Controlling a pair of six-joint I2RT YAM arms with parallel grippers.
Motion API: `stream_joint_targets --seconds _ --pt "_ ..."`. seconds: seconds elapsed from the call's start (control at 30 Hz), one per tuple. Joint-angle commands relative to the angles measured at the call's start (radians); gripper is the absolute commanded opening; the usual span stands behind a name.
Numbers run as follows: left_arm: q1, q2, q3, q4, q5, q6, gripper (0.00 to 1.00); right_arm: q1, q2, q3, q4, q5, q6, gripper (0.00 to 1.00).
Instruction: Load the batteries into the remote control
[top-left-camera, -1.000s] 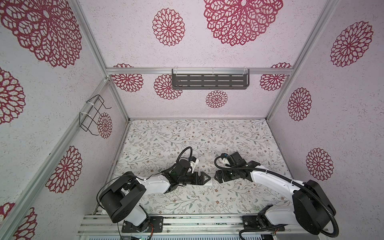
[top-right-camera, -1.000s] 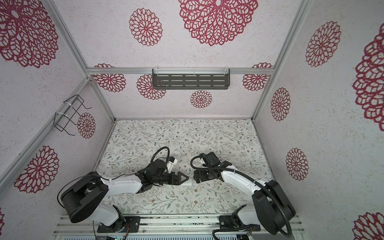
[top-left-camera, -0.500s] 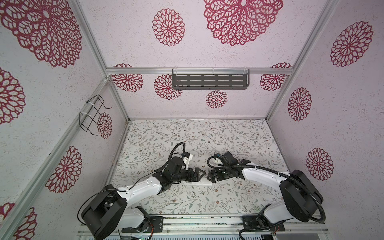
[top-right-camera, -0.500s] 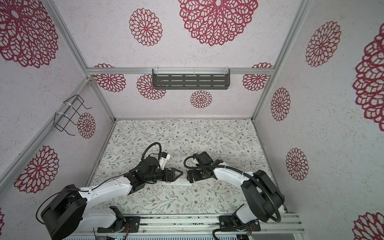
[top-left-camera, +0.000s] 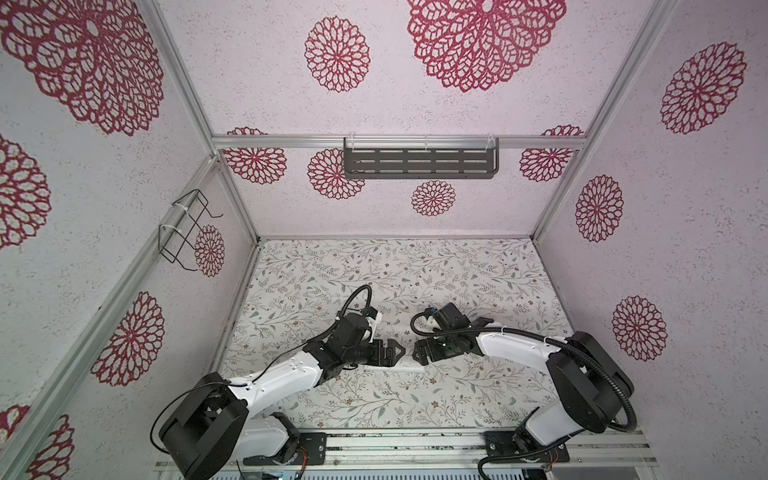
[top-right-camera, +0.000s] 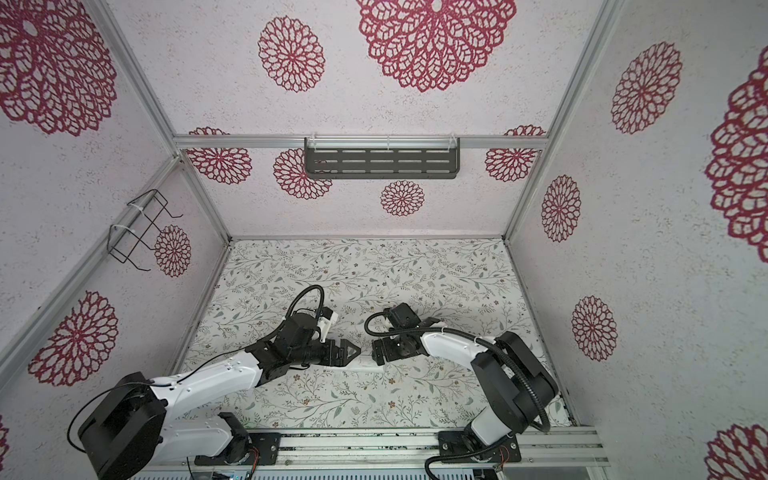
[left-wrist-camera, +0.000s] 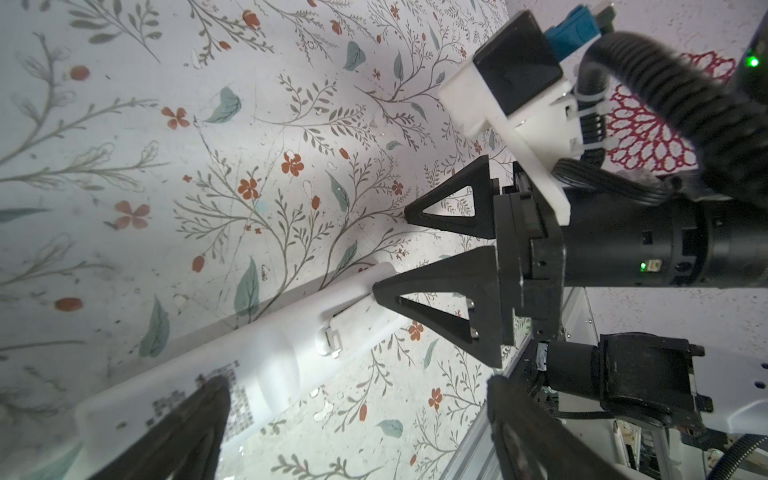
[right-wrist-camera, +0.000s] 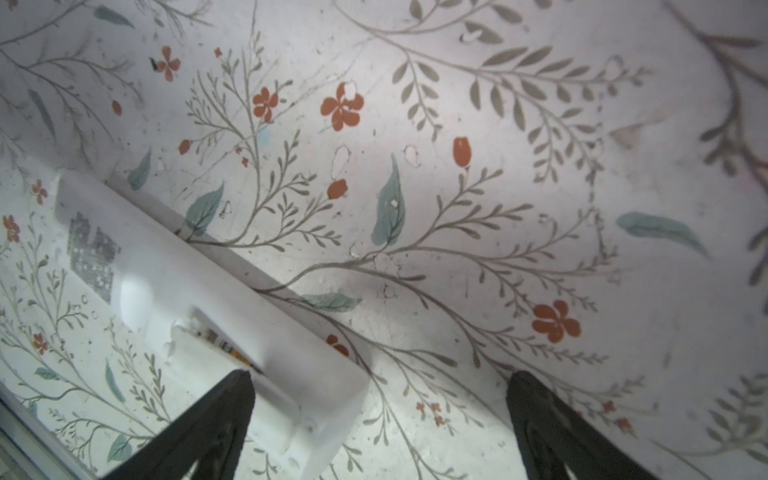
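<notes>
The table (top-left-camera: 457, 270), covered with a pale sheet printed with leaves and small red flowers, is seen in both top views, and the two arms are stretched low over its front part. The left arm (top-left-camera: 282, 374) and the right arm (top-left-camera: 511, 345) are turned toward each other, so that their tips nearly meet near the middle. The remote control (top-left-camera: 405, 365) is laid flat on the table just between them, close to the front edge. It is a slim white plastic bar with rounded edges (left-wrist-camera: 270, 353), and it is turned with its back face upward. The left gripper (top-left-camera: 400, 353) is spread wide over one end of the bar and nothing is pinched by it; in the left wrist view one of its dark fingers (left-wrist-camera: 187, 432) is seen in front of the bar. The right gripper (left-wrist-camera: 390, 249) is also spread wide and empty. One finger is placed over the other end of the bar and the other over the bare table beside it; whether the bar is touched cannot be told. A dark square label (right-wrist-camera: 93, 253) of fine dots is printed on the back. Next to it a long cover (left-wrist-camera: 357, 320) with a small latch (left-wrist-camera: 328, 340) is set in. Along its edge a narrow gap is seen, in which a small dark and yellowish strip (right-wrist-camera: 226, 348) shows; what it is cannot be told.
</notes>
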Motion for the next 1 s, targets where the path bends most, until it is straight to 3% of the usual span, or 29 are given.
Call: stream_joint_targets --seconds 0.0,0.13,0.37,0.5,0.67,0.97 --pt "-0.008 0.016 0.028 -0.02 -0.001 0.029 0.96 0.007 0.012 0.015 -0.066 0.047 0.007 0.99" --pt "-0.011 0.036 0.04 0.017 0.033 0.028 0.81 0.01 0.003 0.012 -0.072 0.056 0.0 0.99" --pt "-0.029 0.126 0.066 0.087 0.083 0.017 0.38 0.018 0.001 0.014 -0.082 0.062 -0.007 0.99" --pt "-0.041 0.189 0.064 0.151 0.105 -0.006 0.21 0.023 0.003 0.014 -0.083 0.068 -0.008 0.99" --pt "-0.045 0.255 0.053 0.234 0.136 -0.033 0.1 0.024 0.006 0.015 -0.083 0.07 -0.011 0.99" --pt "-0.059 0.331 0.065 0.24 0.129 -0.034 0.04 0.024 -0.003 0.012 -0.089 0.081 -0.016 0.99"
